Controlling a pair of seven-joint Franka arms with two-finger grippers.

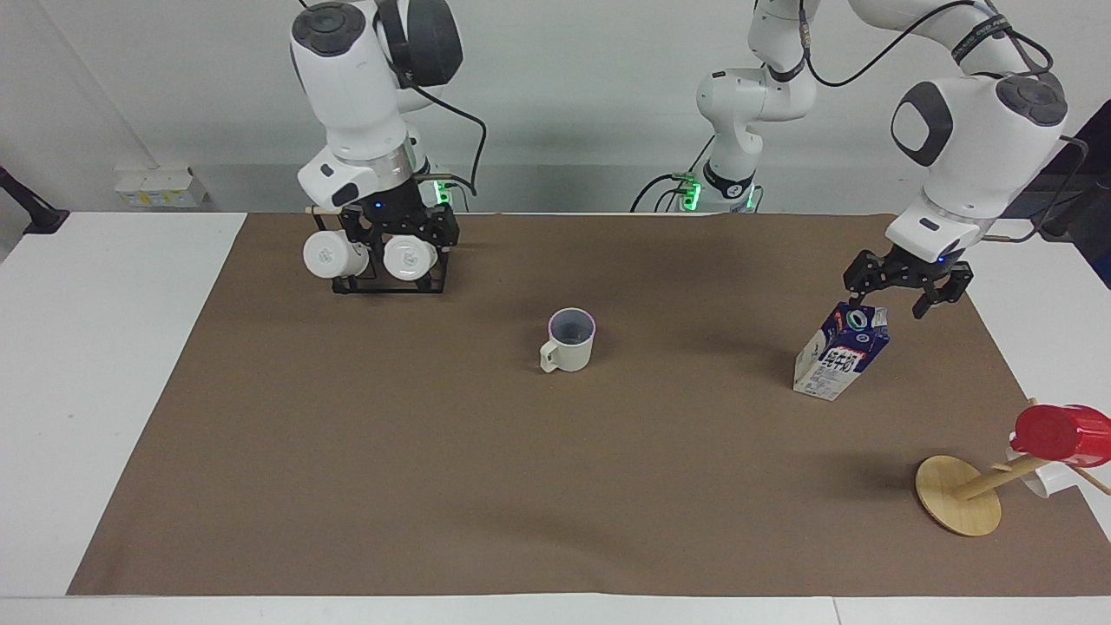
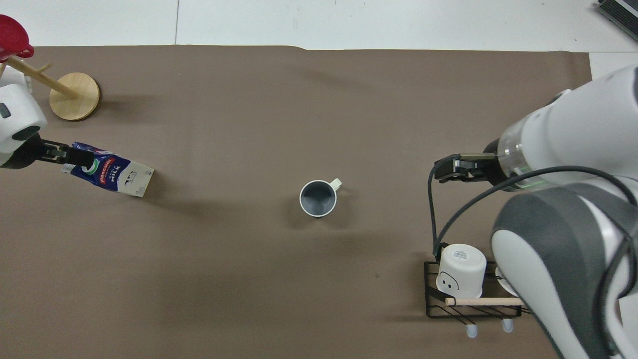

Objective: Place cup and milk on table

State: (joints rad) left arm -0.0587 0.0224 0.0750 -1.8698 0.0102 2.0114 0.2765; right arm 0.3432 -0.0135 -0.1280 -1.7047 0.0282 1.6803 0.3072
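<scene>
I see the cup (image 1: 571, 338) upright on the surface (image 1: 486, 486), well apart from the milk (image 1: 840, 350). My left end effector (image 1: 899, 283), fingers apart, hangs over the milk's top; I'd descend squarely. Right end effector (image 1: 401, 233), also apart, is moving away from the cup.

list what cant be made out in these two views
- Second white mug on the rack: overhead view, mostly covered by the right arm.
- Left pincer and milk: neither view settles whether they touch.
- Red cup: overhead view, cut off by the edge.
- Milk's print: facing view, too small to read.
</scene>
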